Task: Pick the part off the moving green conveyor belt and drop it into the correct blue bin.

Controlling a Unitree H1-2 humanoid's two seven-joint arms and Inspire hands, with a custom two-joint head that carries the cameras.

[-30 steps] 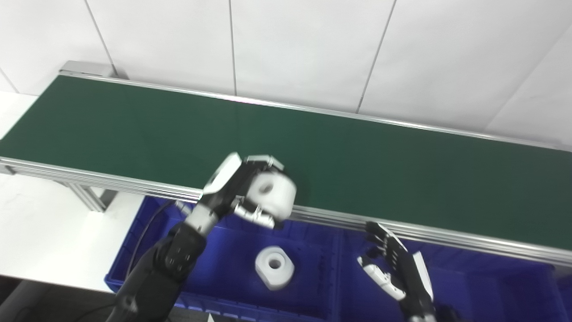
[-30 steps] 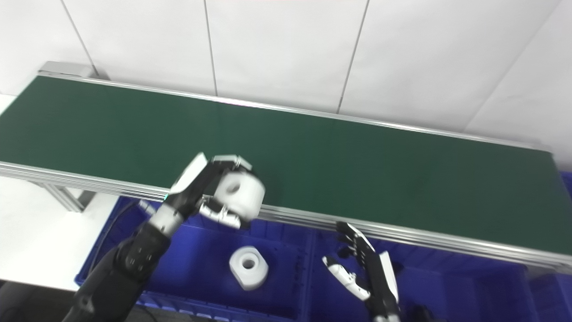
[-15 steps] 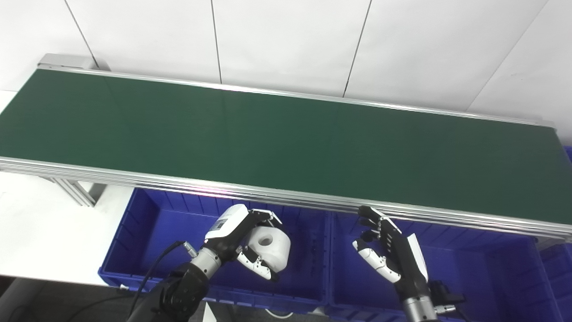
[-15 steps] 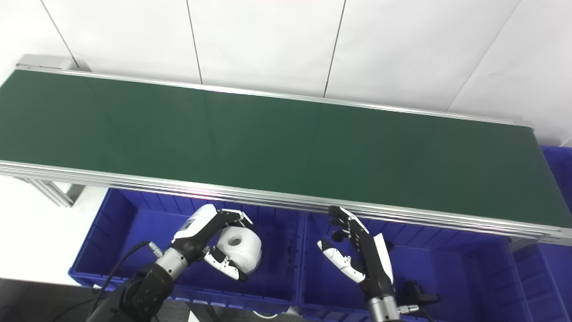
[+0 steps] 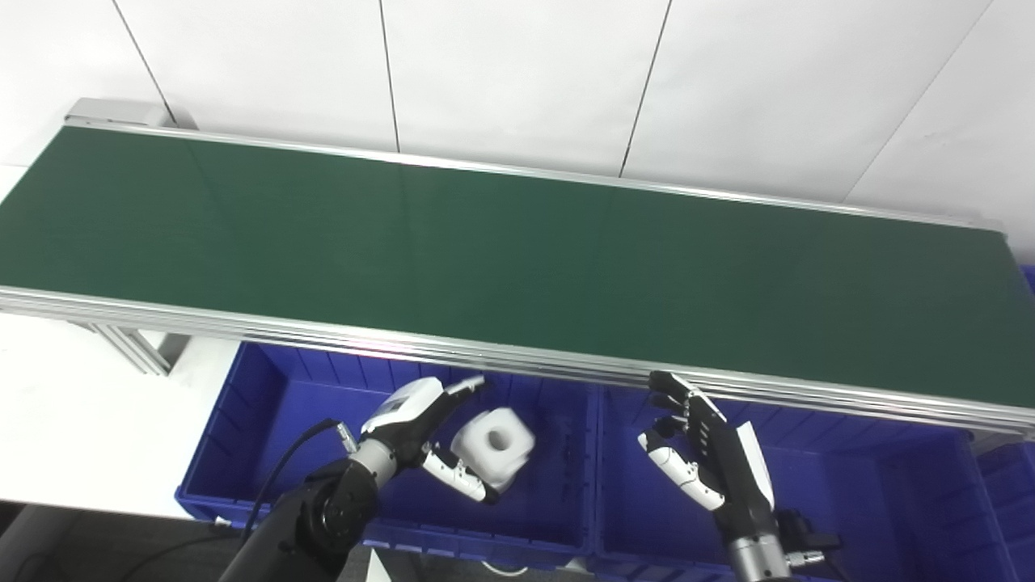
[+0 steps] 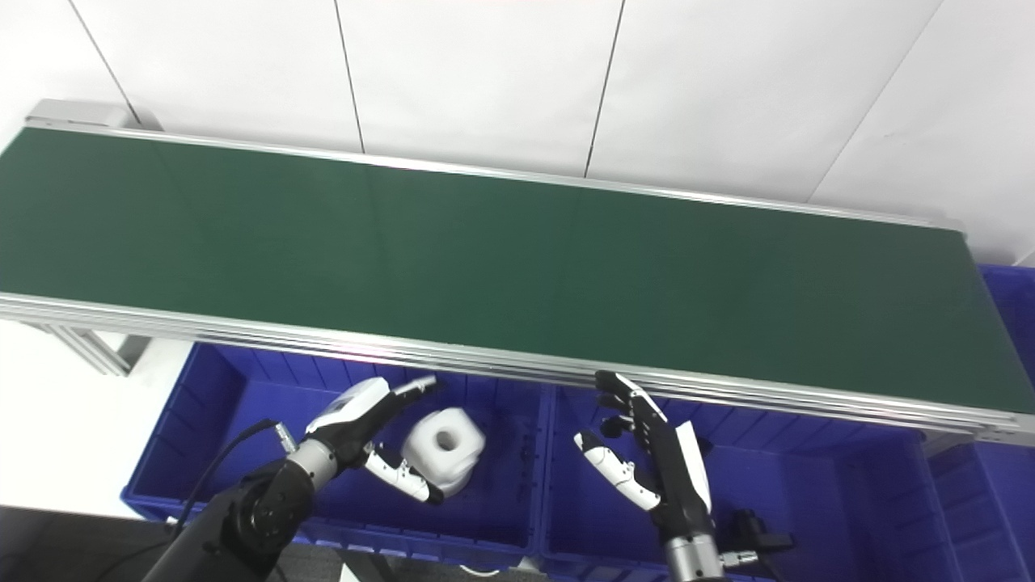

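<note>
A white table top [image 5: 73, 436] shows at the lower left. On it stands the silver aluminium leg frame [image 5: 133, 356] of the long green conveyor belt [image 5: 501, 259]. Just right of that frame, the left blue plastic bin [image 5: 251, 420] overlaps the table's edge.

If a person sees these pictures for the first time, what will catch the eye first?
First, the long green conveyor belt, running across the whole picture with nothing on it. Then the white part with a hole in its middle, in the left blue bin just beside the open left hand. The right hand hangs open over the next blue bin.
</note>
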